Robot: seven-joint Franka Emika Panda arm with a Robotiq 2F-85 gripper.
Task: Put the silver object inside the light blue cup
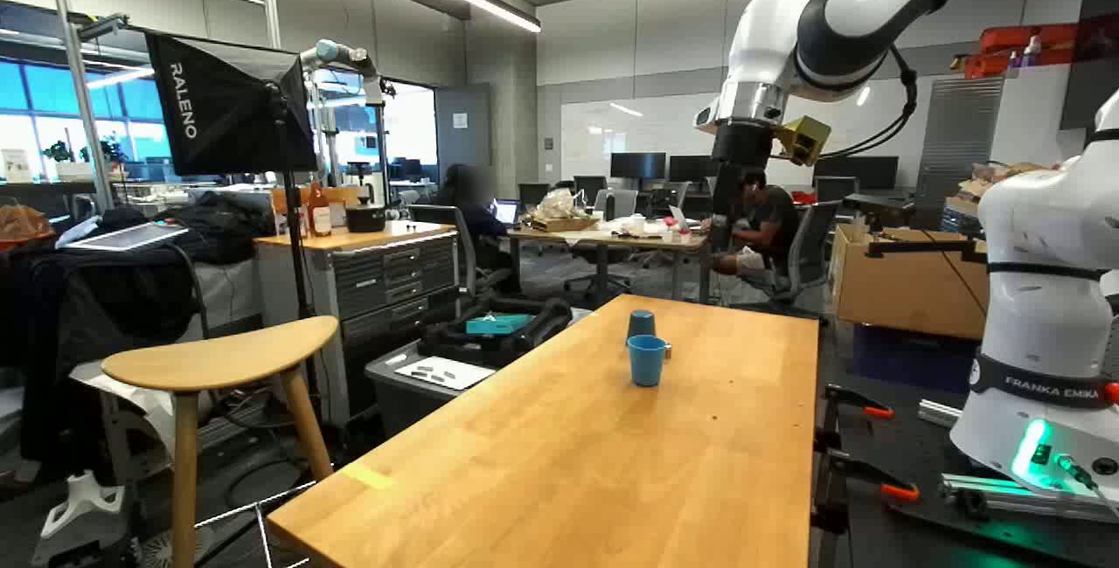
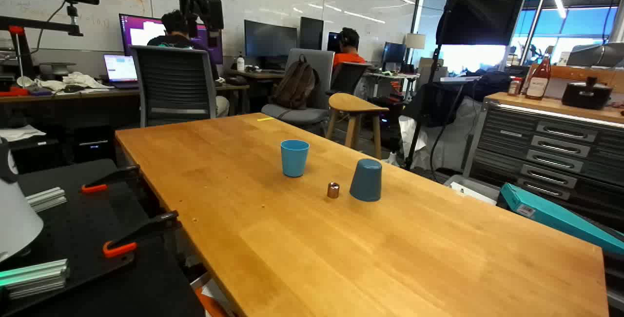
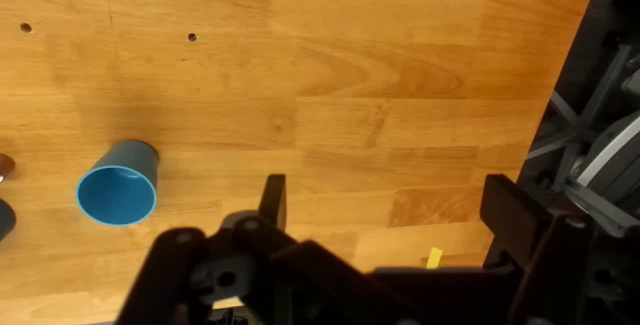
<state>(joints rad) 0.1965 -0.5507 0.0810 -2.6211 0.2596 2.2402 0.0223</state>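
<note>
The light blue cup (image 1: 647,363) stands upright on the wooden table, mouth up. It also shows in an exterior view (image 2: 294,160) and at the left of the wrist view (image 3: 116,197); its inside looks empty. The silver object (image 2: 333,190) is a small shiny cylinder, coppery in tint, on the table between the light blue cup and a darker cup. It is partly hidden in an exterior view (image 1: 669,350) and cut by the left edge of the wrist view (image 3: 6,165). My gripper (image 3: 385,202) is open and empty, high above the table and away from both.
A darker blue cup (image 2: 366,180) stands upside down close to the silver object. The wooden table (image 2: 273,239) has clamps with orange ends (image 2: 119,249) along its robot-side edge. Yellow tape (image 3: 434,258) lies on the tabletop. A wooden stool (image 1: 223,354) stands beside the table.
</note>
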